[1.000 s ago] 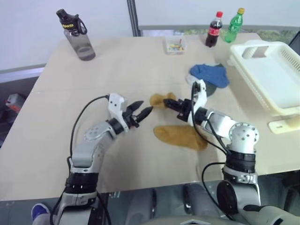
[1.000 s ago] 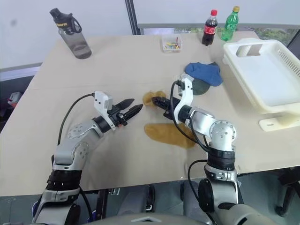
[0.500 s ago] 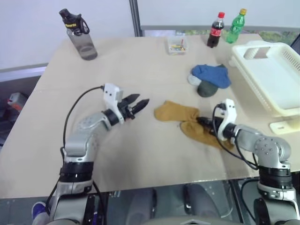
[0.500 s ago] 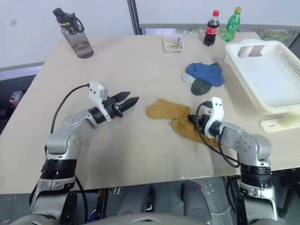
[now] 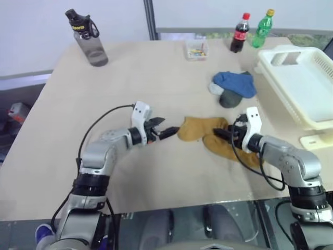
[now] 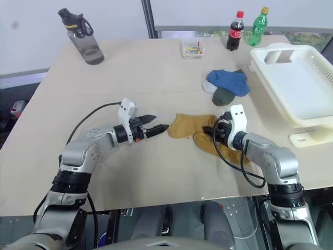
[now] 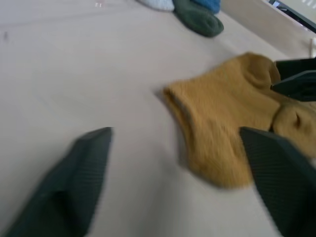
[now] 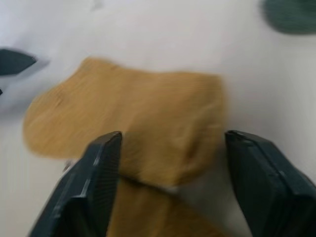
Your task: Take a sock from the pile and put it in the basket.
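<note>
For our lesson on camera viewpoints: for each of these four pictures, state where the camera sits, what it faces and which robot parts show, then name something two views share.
Left eye: on the head, looking down over the table; both arms show, left pincer and right pincer flanking the mustard sock.
Right eye: beside it, same scene, with the basket.
Left wrist: along its open fingers at the sock.
Right wrist: along its open fingers over the sock.
Shared: both wrist views show the mustard sock.
</note>
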Robot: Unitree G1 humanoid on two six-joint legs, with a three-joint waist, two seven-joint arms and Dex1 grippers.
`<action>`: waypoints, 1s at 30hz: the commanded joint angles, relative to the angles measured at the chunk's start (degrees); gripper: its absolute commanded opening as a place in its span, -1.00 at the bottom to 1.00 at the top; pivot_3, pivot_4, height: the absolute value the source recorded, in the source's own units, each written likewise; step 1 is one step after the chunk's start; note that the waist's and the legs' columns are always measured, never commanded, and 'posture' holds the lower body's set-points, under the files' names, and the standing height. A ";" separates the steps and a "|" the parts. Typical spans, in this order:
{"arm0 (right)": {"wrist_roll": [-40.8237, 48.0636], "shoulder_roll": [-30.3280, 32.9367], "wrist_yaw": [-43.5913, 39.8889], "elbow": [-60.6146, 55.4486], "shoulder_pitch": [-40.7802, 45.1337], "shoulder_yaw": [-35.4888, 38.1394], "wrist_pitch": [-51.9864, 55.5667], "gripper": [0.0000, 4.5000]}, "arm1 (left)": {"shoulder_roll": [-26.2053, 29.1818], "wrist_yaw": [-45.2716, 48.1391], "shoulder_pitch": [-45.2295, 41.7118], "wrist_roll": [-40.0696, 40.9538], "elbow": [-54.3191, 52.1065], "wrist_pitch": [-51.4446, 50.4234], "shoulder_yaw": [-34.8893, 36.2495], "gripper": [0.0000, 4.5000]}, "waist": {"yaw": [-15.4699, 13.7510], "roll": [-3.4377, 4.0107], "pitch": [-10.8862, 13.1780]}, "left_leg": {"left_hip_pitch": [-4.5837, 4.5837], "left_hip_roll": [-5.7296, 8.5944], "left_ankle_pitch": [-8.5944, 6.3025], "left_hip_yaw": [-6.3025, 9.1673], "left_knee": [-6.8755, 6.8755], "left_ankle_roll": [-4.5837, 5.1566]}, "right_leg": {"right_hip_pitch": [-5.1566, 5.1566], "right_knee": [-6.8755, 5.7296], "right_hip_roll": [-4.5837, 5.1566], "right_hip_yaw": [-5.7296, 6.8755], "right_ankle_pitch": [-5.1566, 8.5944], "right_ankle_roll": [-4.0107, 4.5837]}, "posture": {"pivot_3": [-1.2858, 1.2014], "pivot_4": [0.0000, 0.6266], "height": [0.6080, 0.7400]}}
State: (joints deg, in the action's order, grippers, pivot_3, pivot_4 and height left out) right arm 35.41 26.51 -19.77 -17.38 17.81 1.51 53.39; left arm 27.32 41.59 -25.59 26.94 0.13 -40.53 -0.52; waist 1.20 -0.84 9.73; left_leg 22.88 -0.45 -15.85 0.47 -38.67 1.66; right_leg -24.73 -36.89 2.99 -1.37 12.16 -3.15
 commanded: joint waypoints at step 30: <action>-10.72 0.19 -13.60 -5.76 -4.23 -17.71 -8.71 -0.65 | 1.65 2.18 1.90 -1.19 -2.57 2.38 0.30 1.00 | -0.53 -0.11 -0.06 | -0.13 -0.05 0.00 0.07 -0.29 0.00 | 0.19 -0.08 -0.09 0.06 0.00 0.00 | 0.03 -0.52 1.00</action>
State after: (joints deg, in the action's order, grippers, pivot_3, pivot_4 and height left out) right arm 24.76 27.10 -33.22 -22.48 13.36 -15.91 45.51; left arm 28.52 43.37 -23.66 25.87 -0.52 -38.48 -0.41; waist 0.67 -0.95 9.67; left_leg 22.76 -0.49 -15.85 0.57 -38.96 1.65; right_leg -24.54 -36.98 2.90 -1.28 12.17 -3.15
